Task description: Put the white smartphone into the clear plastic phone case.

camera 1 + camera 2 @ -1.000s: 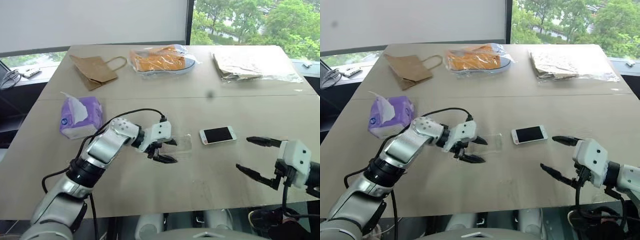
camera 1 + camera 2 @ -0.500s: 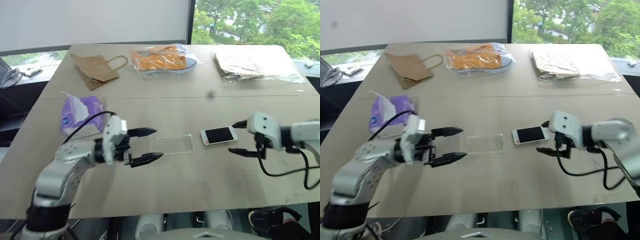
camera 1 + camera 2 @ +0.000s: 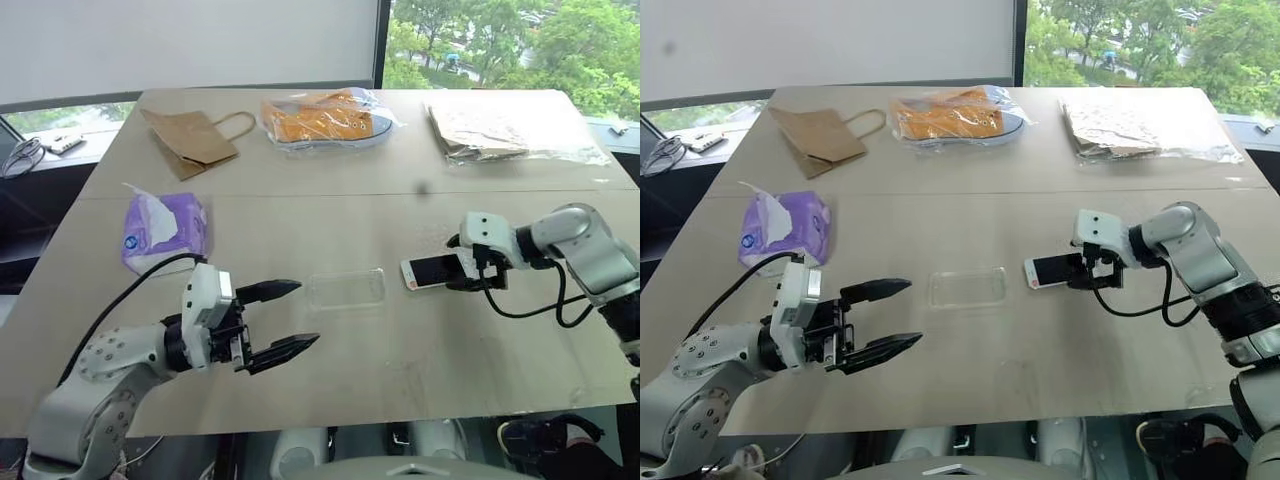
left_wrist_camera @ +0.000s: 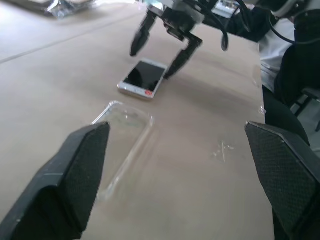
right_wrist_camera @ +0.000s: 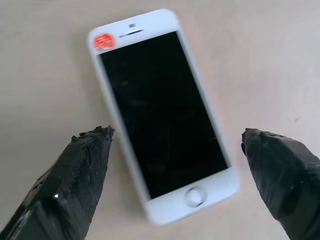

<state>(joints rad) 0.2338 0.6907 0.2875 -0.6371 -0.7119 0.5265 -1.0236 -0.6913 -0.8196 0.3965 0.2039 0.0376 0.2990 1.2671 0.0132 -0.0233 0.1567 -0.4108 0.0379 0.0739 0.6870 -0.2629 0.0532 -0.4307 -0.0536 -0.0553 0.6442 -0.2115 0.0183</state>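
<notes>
Phone [image 5: 162, 112]: laid flat, screen up, on the worktop [image 3: 400, 350] for pickup.
Right tool [image 5: 175, 165]: spread wide, straddling it.
Left tool [image 3: 280, 318]: wide, empty, held short of the case [image 3: 346, 288].

The right gripper [image 3: 462, 262] covers the near end of the white smartphone [image 3: 432, 270]. Beside it, the clear plastic phone case [image 3: 346, 289] barely shows against the table [image 3: 400, 200]; its far edge is hard to trace.
</notes>
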